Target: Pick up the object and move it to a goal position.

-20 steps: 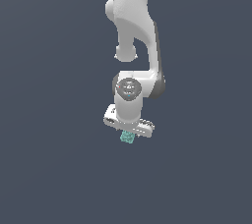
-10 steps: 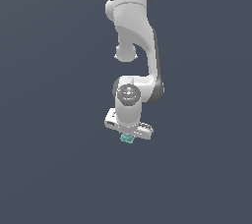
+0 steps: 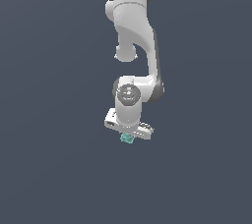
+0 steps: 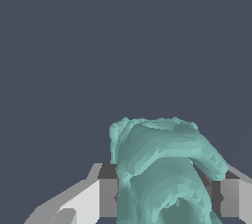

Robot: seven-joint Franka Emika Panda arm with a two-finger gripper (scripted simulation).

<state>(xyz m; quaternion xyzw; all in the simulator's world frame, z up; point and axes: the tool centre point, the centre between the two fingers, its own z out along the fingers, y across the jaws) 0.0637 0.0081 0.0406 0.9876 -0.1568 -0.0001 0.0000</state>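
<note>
The gripper [image 3: 127,137], low in the frame's centre, pinches the teal object [image 4: 162,169] between its fingers [image 4: 106,197], so the carry step appears ready to begin, and the next move calls for holding that pinch until the goal.

Lumpy, mottled teal object [image 4: 160,169]; smooth, glossy white tool [image 3: 127,137].

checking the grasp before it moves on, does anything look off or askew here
Nothing stands out. The claw is shut on the teal lumpy object, which sits between both fingers in the wrist view and pokes out below the claw in the exterior view.
</note>
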